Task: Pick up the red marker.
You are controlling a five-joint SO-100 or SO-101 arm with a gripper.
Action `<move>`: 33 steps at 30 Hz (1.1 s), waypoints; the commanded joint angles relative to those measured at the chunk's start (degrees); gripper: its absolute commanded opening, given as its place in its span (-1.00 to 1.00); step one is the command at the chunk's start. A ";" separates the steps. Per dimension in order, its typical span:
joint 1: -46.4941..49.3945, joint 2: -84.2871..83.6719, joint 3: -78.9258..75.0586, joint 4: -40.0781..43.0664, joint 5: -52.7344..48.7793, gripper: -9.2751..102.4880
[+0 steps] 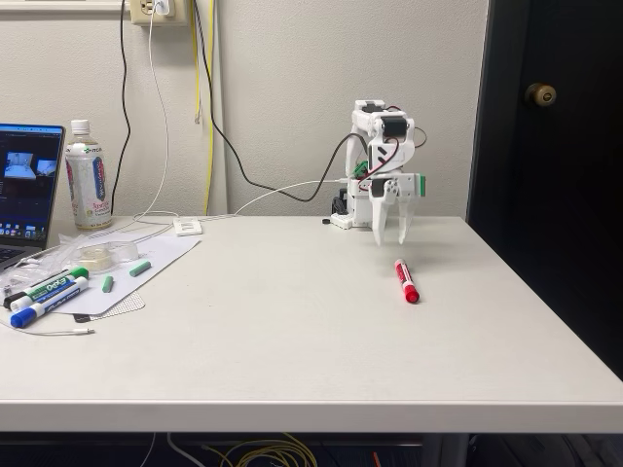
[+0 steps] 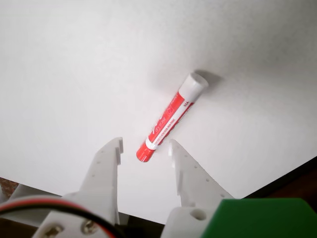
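The red marker (image 1: pixel 406 280) lies flat on the white table (image 1: pixel 292 321), right of centre in the fixed view. In the wrist view the red marker (image 2: pixel 171 117) runs diagonally, one end close to the gap between my fingertips, the other end pointing up and right. My white gripper (image 1: pixel 390 237) hangs open a little above the table, just behind the marker, fingers pointing down. Seen from the wrist, the gripper (image 2: pixel 144 145) holds nothing and its jaws stand apart on either side of the marker's near end.
At the left edge lie a green-capped marker (image 1: pixel 54 284) and a blue-capped marker (image 1: pixel 44 304) on a sheet of paper, with small green caps, a tape roll, a bottle (image 1: pixel 88 177) and a laptop (image 1: pixel 27 185). Cables run along the back wall.
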 commanded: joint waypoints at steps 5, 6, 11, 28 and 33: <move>-0.97 -0.97 -2.37 -1.32 1.41 -0.44; -1.05 -1.32 -2.37 -1.76 1.49 -0.44; -1.49 -3.60 -2.37 -4.48 2.11 -0.43; -3.08 -7.65 -2.37 -6.50 5.98 -0.39; -3.60 -9.05 -2.37 -7.38 6.86 -0.39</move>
